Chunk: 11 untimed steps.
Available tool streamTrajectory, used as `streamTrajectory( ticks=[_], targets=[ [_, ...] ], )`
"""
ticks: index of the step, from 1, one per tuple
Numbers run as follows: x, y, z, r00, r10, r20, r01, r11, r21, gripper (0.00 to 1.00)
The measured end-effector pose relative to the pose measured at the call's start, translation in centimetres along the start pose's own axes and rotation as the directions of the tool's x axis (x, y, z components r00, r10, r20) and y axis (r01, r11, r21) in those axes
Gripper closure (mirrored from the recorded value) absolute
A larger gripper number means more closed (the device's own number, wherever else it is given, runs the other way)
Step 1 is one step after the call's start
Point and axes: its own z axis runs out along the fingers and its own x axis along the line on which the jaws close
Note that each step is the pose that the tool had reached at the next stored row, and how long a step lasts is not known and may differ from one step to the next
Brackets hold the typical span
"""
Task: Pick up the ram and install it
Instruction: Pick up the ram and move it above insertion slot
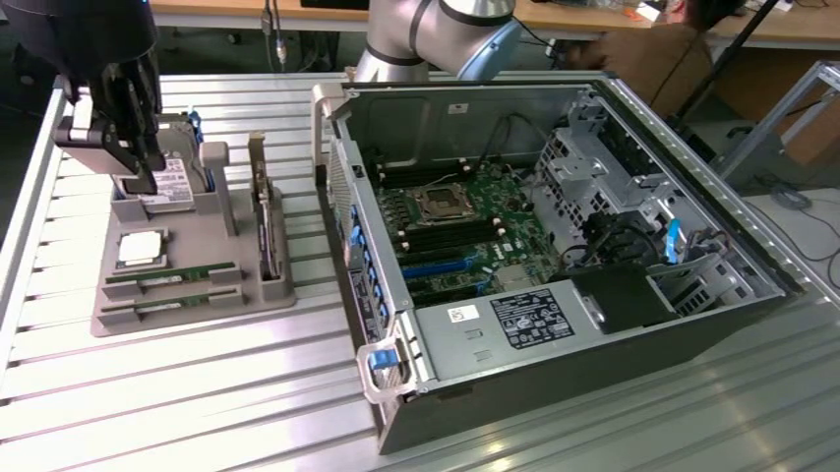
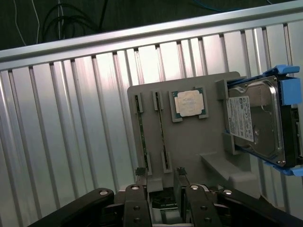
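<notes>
Two ram sticks [image 1: 173, 272] [image 2: 141, 135] are lying on edge, side by side, in parallel slots of a grey tray [image 1: 197, 320] [image 2: 189, 156], and neither is being held. Just beside them on the tray, a square silver processor [image 1: 142, 248] [image 2: 188, 103] is sitting flat in its recess. Beyond it, a hard drive [image 1: 164, 185] [image 2: 255, 120] with blue rails is standing in a bracket at the tray's far end. A dark card [image 1: 268, 231] is standing upright along the tray's edge nearest the case. The gripper [image 1: 140, 177] [image 2: 161, 179] is hanging over the tray with its fingers [image 2: 182, 177] spread apart and nothing between them. In the wrist view, the fingertips are hovering close to one end of the sticks, while in the exterior view the gripper is appearing in front of the drive. The tray is resting on a slatted metal table [image 1: 197, 403] [image 2: 71, 132]. At the exterior view's right, an open computer case [image 1: 440, 359] is lying on that table, showing its green motherboard [image 1: 459, 224].
</notes>
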Motion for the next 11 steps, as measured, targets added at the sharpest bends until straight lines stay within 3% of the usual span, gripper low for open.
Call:
streamTrajectory(
  ticks=[11],
  targets=[
    [0.00, -0.01, 0.46, 1.0000, -0.001, 0.0000, 0.001, 1.0000, 0.0000, 0.64]
  ],
)
